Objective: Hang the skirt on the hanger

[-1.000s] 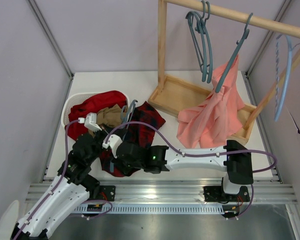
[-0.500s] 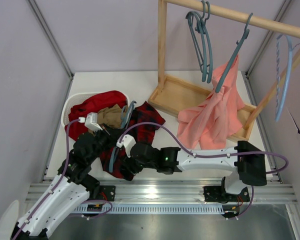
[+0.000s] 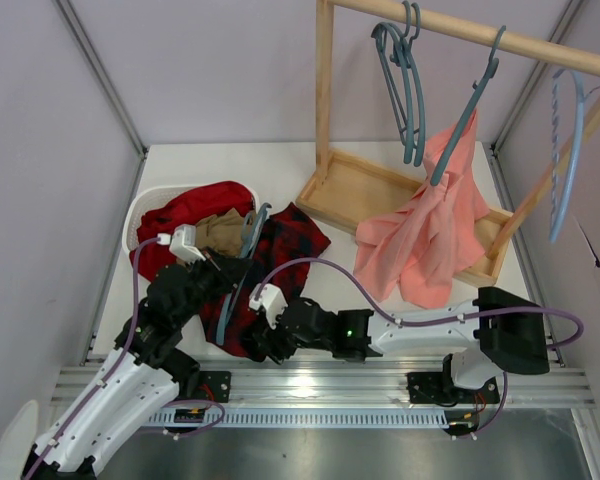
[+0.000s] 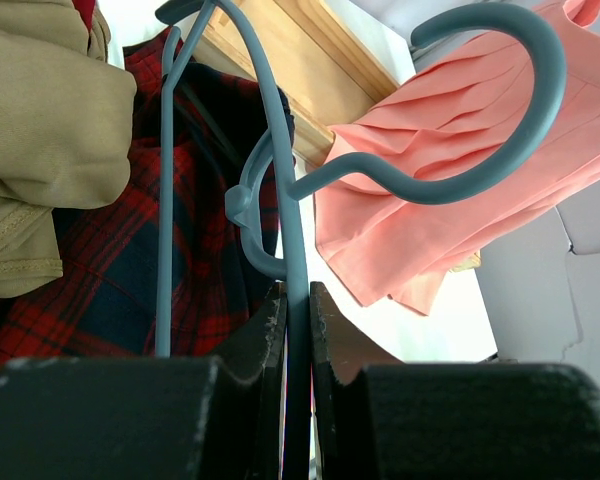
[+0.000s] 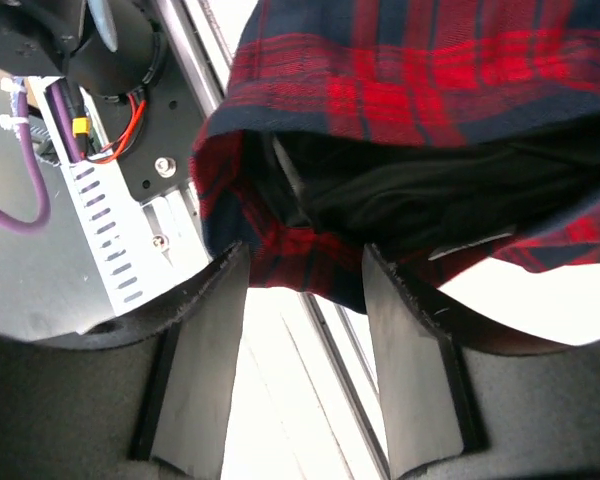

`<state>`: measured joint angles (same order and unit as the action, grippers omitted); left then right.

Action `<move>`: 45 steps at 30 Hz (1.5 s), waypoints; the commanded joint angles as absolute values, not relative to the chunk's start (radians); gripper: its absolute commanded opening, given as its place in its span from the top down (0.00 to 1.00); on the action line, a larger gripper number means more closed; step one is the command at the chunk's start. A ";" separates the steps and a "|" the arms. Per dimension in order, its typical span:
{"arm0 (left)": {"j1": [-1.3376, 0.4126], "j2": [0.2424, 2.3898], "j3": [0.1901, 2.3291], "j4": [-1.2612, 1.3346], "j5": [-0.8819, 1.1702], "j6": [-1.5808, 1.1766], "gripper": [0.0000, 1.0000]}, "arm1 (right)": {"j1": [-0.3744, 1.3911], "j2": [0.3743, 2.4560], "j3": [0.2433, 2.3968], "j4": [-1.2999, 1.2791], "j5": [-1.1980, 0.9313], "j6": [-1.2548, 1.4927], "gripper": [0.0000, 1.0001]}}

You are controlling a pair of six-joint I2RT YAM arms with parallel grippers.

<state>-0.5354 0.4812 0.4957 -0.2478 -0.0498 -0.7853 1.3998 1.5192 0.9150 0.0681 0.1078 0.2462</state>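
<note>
Bright, even light from above; soft shadows; a white shine on the metal rail; wrist views show blurry dark fingers up close.

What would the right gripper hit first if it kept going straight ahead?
Most likely the skirt: its plaid edge sits just ahead of the right gripper, between the open fingers, though depth is unclear.

Pink garment (draped) on wooden rack.

The hanger is held in the left gripper over the skirt, right of the basket (wooden rack behind, further right).
</note>
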 commanded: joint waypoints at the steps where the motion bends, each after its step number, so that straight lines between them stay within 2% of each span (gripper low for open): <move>1: -0.529 0.479 0.552 -0.232 -0.067 -0.759 0.93 | 1.408 1.525 0.887 0.245 0.121 0.219 0.45; 21: -0.529 0.491 0.557 -0.230 -0.074 -0.750 0.93 | 1.416 1.657 0.769 0.488 0.098 0.112 0.44; 28: -0.531 0.506 0.557 -0.216 -0.069 -0.747 0.93 | 1.405 1.663 0.730 0.549 0.090 0.135 0.32; 31: -0.529 0.509 0.558 -0.213 -0.068 -0.746 0.93 | 1.399 1.680 0.729 0.557 0.089 0.138 0.31; 45: -0.529 0.522 0.565 -0.203 -0.066 -0.736 0.93 | 1.391 1.720 0.729 0.569 0.153 0.032 0.33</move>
